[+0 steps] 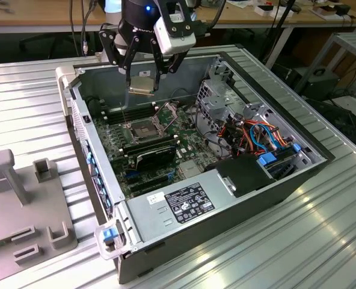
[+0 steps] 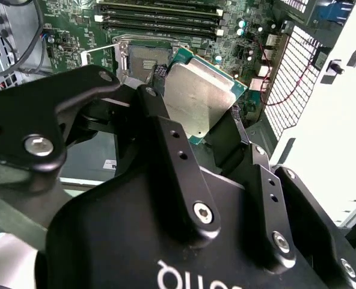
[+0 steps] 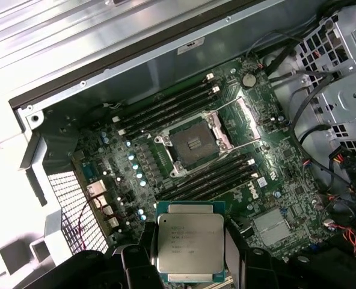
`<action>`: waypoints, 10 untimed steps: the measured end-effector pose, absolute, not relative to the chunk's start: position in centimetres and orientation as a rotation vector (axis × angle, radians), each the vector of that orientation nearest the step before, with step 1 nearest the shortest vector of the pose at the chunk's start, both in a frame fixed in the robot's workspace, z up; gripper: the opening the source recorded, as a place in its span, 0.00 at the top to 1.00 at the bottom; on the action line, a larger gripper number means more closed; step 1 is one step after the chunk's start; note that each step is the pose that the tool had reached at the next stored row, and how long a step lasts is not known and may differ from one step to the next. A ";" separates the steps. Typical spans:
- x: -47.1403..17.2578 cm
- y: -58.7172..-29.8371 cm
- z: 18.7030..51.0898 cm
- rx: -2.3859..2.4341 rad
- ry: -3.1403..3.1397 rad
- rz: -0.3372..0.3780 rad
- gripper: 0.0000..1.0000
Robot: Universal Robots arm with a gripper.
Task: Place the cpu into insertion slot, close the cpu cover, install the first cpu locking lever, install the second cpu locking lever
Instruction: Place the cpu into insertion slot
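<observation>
My gripper point(image 1: 142, 86) hangs over the open computer case, shut on the cpu point(image 1: 141, 83), a flat square chip with a dull silver top. In the first wrist view the cpu point(image 3: 189, 242) point(image 2: 196, 96) sits level between the black fingers point(image 2: 158, 73). The insertion slot point(image 1: 143, 128) point(image 3: 192, 143) point(image 2: 143, 59) lies bare on the green motherboard, below the chip and apart from it. The cpu cover point(image 1: 168, 111) point(image 3: 249, 118) stands swung up at one edge of the socket. Thin wire levers point(image 3: 227, 103) stick out beside the socket, unlatched.
Long black memory slots point(image 3: 166, 108) flank the socket on both sides. A metal drive cage point(image 1: 217, 99) and bundled cables point(image 1: 259, 135) fill the case toward the exterior view's right. The power supply point(image 1: 184, 201) sits at the case front. The case walls point(image 1: 82, 120) ring the board.
</observation>
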State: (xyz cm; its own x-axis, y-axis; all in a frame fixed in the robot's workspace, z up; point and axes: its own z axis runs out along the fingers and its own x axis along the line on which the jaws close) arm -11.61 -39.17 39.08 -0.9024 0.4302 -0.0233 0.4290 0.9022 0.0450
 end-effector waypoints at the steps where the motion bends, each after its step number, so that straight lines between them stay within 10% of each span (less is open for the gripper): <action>1: -11.6 -39.2 39.1 0.685 3.032 0.060 0.45; 10: -11.6 -39.2 39.1 0.715 3.025 0.060 0.45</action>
